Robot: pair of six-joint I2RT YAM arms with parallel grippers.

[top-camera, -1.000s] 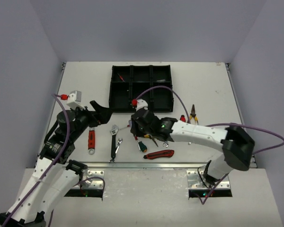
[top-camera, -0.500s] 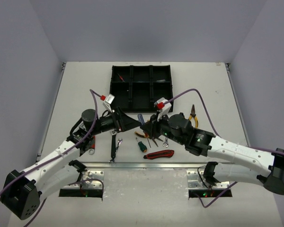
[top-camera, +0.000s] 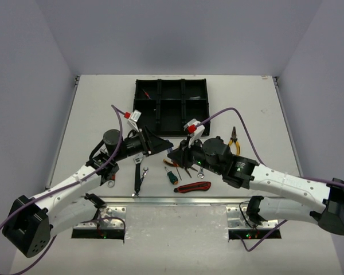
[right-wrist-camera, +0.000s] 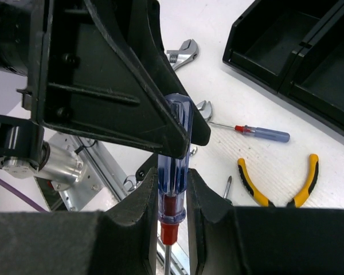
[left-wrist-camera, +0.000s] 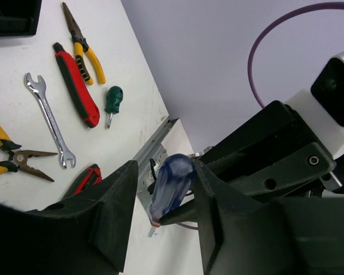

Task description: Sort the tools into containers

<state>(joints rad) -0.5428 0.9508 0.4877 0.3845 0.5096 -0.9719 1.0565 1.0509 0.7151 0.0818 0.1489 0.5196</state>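
Observation:
A blue-handled screwdriver [right-wrist-camera: 175, 143] with a red collar stands between my right gripper's [right-wrist-camera: 172, 200] fingers, which are shut on the lower handle. My left gripper [left-wrist-camera: 163, 200] straddles the handle's rounded top [left-wrist-camera: 172, 180]. One finger touches it and a gap shows at the other. The two grippers meet nose to nose above the table's middle, left gripper [top-camera: 162, 146] and right gripper [top-camera: 175, 153]. The black six-compartment tray [top-camera: 135, 102] lies behind them, with a small red-handled tool [top-camera: 144, 93] in its far-left compartment.
Tools lie under and in front of the grippers: a red utility knife [top-camera: 192, 187], green screwdriver [top-camera: 171, 176], black adjustable wrench [top-camera: 139, 172], yellow pliers [top-camera: 234, 139], silver spanner [left-wrist-camera: 49, 120], small blue screwdriver [right-wrist-camera: 258, 133]. A red-handled wrench [top-camera: 110, 172] lies partly under my left arm.
The left arm swung in and the right rose to meet over the table's middle. The left jaws then narrowed around the top of the screwdriver handle, which the right gripper has held throughout.

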